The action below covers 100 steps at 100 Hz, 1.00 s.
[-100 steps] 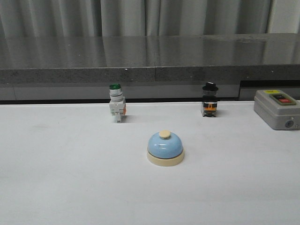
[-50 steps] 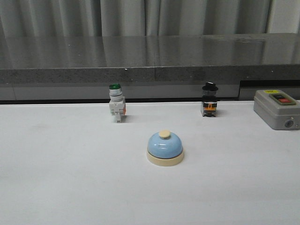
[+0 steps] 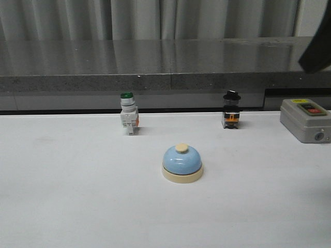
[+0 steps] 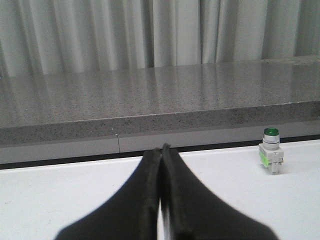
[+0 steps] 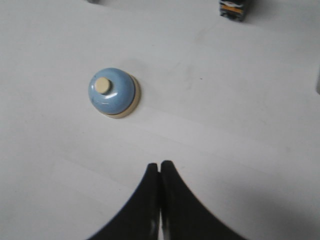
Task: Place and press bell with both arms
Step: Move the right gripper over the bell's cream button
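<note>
White tabletop (image 3: pixel 77 206) fills my front view, grey ledge (image 3: pixel 155 67) behind; the bell (image 3: pixel 182 163) sits upright mid-table, nearer than the green-capped switch (image 3: pixel 129 113) far left and the black-capped switch (image 3: pixel 231 110) far right, with the grey box (image 3: pixel 305 120) at the right edge. From my left wrist, my left claw (image 4: pixel 161 150) is pressed closed, holding nothing. From my right wrist, my right claw (image 5: pixel 159 166) is closed too, empty, well apart from the bell (image 5: pixel 113 92).
</note>
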Available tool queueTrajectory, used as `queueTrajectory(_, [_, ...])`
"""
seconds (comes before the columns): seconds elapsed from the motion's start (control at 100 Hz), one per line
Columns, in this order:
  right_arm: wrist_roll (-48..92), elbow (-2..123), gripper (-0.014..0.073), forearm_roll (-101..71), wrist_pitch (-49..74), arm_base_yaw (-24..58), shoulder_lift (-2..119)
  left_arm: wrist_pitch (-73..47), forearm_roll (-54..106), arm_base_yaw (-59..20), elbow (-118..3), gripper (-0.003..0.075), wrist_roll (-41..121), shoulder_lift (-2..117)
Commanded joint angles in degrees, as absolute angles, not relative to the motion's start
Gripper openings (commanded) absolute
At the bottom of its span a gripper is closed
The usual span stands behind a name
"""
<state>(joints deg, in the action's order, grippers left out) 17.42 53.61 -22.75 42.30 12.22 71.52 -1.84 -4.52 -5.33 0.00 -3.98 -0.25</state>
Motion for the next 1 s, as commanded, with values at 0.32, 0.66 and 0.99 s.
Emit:
queueTrajectory(0.32, [18.29,63.68,-0.0060,-23.81,34.24,24.85,85.95,3.18,-4.54,-5.47,2.45,-0.0020,-4.40,-1.97])
queueTrajectory(0.66, [18.29,71.23,-0.0060,-22.43,33.65,28.36,97.41,3.18,-4.54,-5.47,2.45,-0.0020,-4.40,-1.97])
queueTrajectory(0.99, [18.29,73.78,-0.0060,-22.38,33.18,28.36,103.23,3.18,-4.54,-5.47,2.45,-0.0020,-4.40,-1.97])
